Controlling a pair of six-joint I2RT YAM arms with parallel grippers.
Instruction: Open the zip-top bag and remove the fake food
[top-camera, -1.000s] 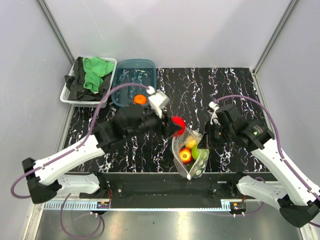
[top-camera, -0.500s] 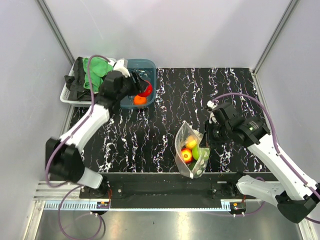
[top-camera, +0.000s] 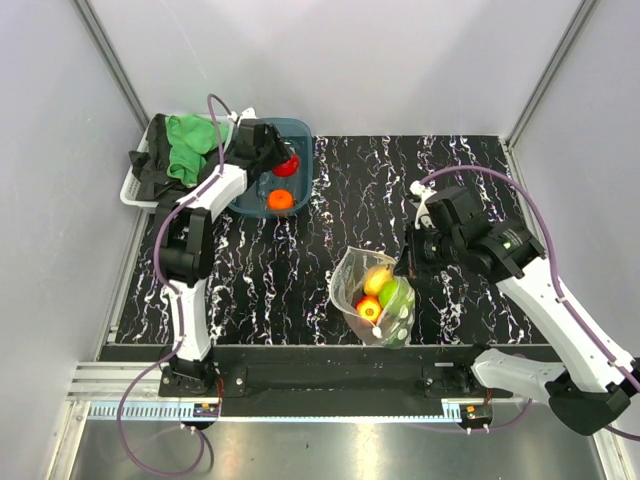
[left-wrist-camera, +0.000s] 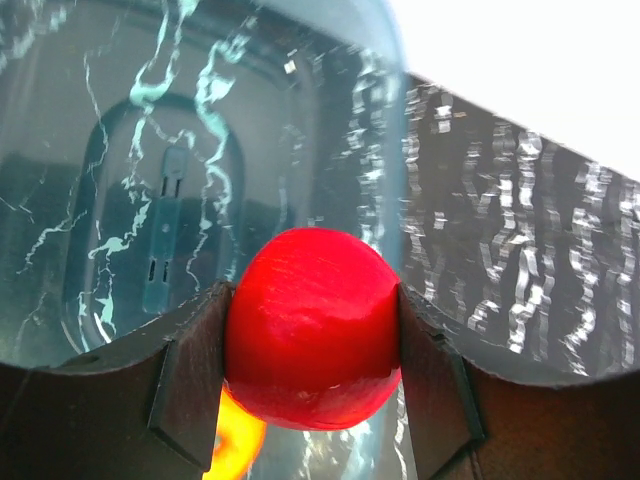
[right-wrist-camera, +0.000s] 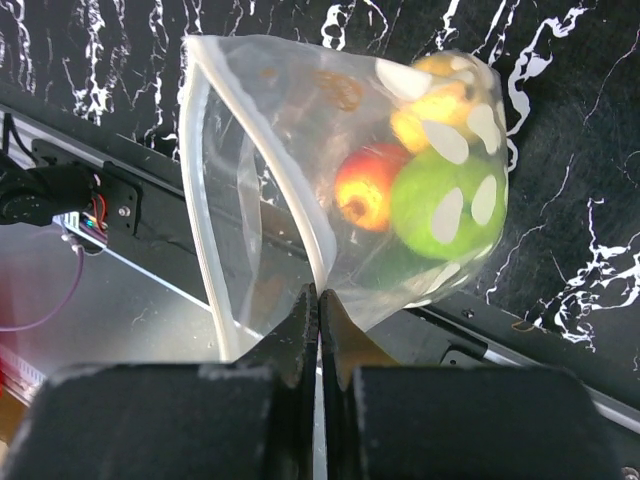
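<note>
Left gripper (left-wrist-camera: 312, 375) carried red fruit (left-wrist-camera: 312, 320) over tub (left-wrist-camera: 150, 150); orange fruit (left-wrist-camera: 235, 440) half-hidden.

No readable text, labels, brands or numbers anywhere in these views.

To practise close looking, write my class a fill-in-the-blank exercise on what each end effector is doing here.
1. The left end effector grips a red fruit over the ____.
2. The right end effector is shut on the edge of the ____.
3. The loose fruit in the tub is coloured ____.
Missing words: tub; bag; orange.
</note>
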